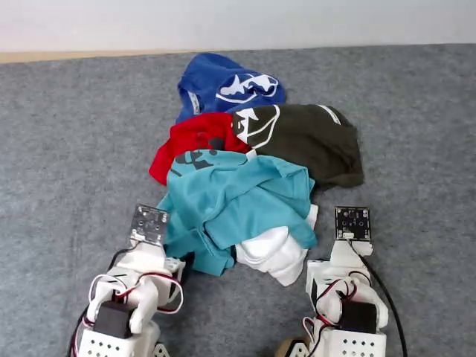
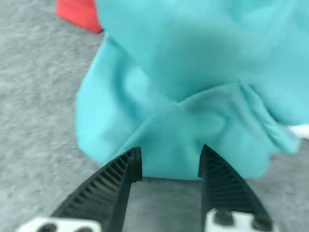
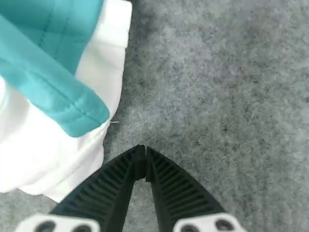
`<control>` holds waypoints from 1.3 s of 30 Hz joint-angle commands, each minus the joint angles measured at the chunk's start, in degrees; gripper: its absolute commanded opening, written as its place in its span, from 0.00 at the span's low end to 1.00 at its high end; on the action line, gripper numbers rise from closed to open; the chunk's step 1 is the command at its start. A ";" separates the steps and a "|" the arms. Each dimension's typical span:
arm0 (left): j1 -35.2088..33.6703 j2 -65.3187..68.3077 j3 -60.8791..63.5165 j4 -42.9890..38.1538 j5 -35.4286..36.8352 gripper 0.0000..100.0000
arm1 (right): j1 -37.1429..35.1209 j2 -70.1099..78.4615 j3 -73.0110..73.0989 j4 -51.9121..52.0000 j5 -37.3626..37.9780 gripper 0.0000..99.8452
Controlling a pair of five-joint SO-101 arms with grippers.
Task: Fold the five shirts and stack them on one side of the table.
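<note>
**Item: heap of five shirts, unfolded.** Lies mid-bench on the grey felt-covered bench [image 1: 67,149].
- Crumpled blue printed shirt [image 1: 223,85], farthest from the arms.
- Red shirt [image 1: 190,141] and dark olive shirt [image 1: 312,141], side by side.
- Turquoise shirt [image 1: 238,197], draped over both.
- White shirt [image 1: 275,256], poking out from under the turquoise shirt's near edge.
- No stack begun.

**Handling (judged):** light, limp cloth that will sag and may drag its neighbours. Best taken at a hem or shoulder seam, starting with the topmost turquoise shirt.

**Left arm [image 1: 134,297]:** jaws spread and holding nothing, with the turquoise edge just beyond their tips.

**Right arm [image 1: 346,297]:** jaws pressed together and holding nothing, over bare felt just beside the white shirt.

**Views:**
- The high view gives the layering of the whole heap, but the arms' own bodies hide the jaws there.
- The left wrist view supplies the spread of the left jaws.
- The right wrist view shows a stitched turquoise hem lying on white cloth.
</note>
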 commanded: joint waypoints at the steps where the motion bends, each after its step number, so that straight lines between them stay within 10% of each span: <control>1: 2.90 -0.70 -0.92 0.35 0.26 0.20 | 0.48 -0.75 0.97 0.31 -0.62 0.01; 13: 10.90 -0.70 -0.92 0.35 0.44 0.20 | 1.01 -0.75 0.97 0.31 -0.53 0.01; 25: -14.33 -0.70 -0.92 0.35 0.26 0.20 | 6.55 -0.75 0.88 -2.15 -0.53 0.01; 35: -13.01 -0.62 -1.10 -2.55 0.35 0.18 | 6.46 -0.66 -5.54 -13.49 -0.44 0.01; 39: -13.10 -0.62 -0.92 -4.66 0.26 0.03 | 6.46 -0.66 -8.18 -11.03 -0.44 0.01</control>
